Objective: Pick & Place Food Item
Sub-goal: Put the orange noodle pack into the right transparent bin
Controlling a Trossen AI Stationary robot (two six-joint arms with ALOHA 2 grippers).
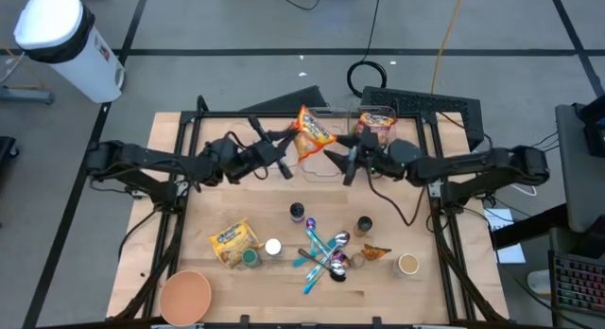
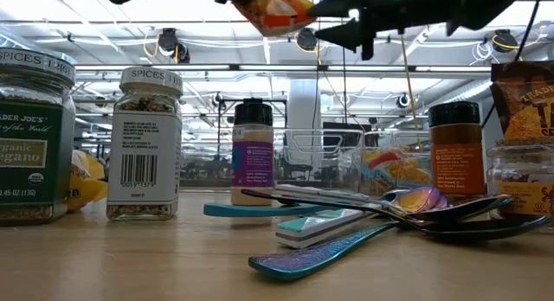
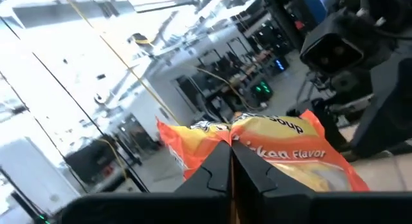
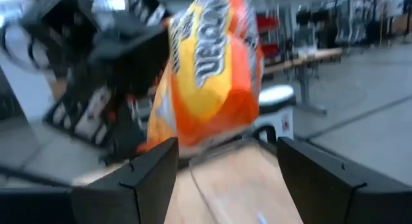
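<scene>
The left gripper (image 3: 230, 161) has its two dark fingers pressed together on the edge of a crinkly orange and yellow soup-noodle packet (image 3: 270, 150), and it holds that packet up in the air above the far middle of the wooden table (image 1: 180, 225). In the high view the packet (image 1: 314, 130) hangs over the left part of a clear plastic bin (image 1: 326, 164), with the left gripper (image 1: 288, 140) just on its left. The low view shows only the packet's lower corner (image 2: 275, 11) at the top, well clear of everything standing on the table.

The right gripper (image 4: 222, 163) faces the packet (image 4: 209, 69) from the other side with its jaws spread wide and nothing between them; in the high view it (image 1: 340, 159) sits just beside the packet, not touching it.

A second clear container at the far right holds a brown snack bag (image 1: 375, 124). Nearer the front lie a yellow snack bag (image 1: 233, 239), a heap of iridescent blue and purple cutlery (image 1: 326, 255), several small spice jars, among them a dark-lidded one (image 1: 298, 212), and a pale orange bowl (image 1: 185, 295) at the front left corner. A black panel (image 1: 421, 104) lies behind the table, and a white bin with a dark rim (image 1: 66, 41) stands on the floor at far left.
</scene>
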